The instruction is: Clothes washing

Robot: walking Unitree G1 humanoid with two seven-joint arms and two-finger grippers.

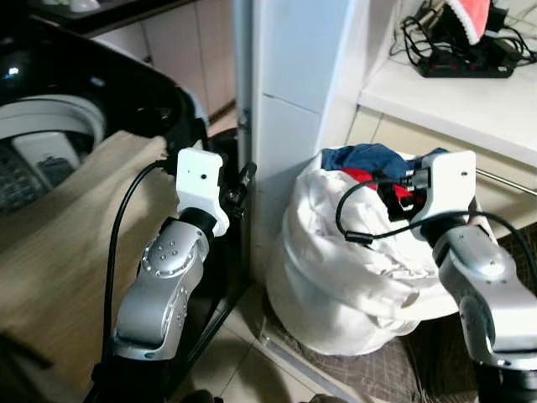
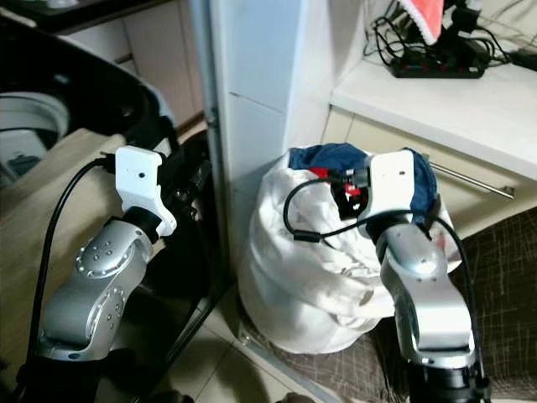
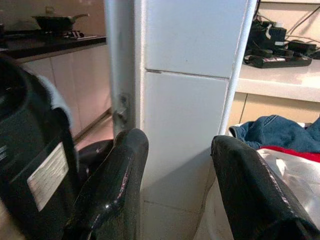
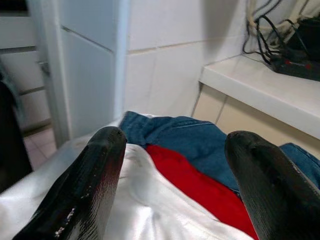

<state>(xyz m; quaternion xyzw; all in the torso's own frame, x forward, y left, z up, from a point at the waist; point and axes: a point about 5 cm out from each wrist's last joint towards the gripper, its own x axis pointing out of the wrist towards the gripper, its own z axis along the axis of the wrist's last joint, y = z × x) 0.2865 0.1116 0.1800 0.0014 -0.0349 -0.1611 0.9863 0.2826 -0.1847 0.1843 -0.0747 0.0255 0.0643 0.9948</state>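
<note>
**Reaching for the laundry bag beside the washer**

While both arms are raised in front of the body, the right end effector (image 4: 170, 165) hangs just above the open mouth of the white laundry bag (image 1: 336, 285), lower centre-right of the head frames. Its two black fingers (image 4: 90, 180) stand spread wide, nothing between them. Beneath them, in the right wrist view: red garment (image 4: 195, 190) in the middle, blue denim (image 4: 190, 137) behind it, white cloth folded over the near edge.

Bag sits on the floor against a white tiled pillar (image 1: 294, 101), which separates it from the washing machine (image 1: 50, 134) at the upper left of the frame. Machine drum opening partly visible; a beige cloth (image 1: 59, 243) lies draped across the lower left foreground, in front of the washer.

Left end effector (image 3: 175, 185) points at the pillar, between machine and bag. Fingers spread, empty.

White counter (image 1: 470, 101) at upper right carries a power strip (image 1: 466, 67) and tangled cables. Not part of the job.

Step in hand, as I read it: first pick from the bag, nothing yet grasped or loaded. Next move likely calls for lowering the right fingers into the pile, pinching a fold of the red or denim piece, lifting clear of the bag rim, then swinging left past the pillar to the drum. Loose cloth may drag neighbours out with it.
</note>
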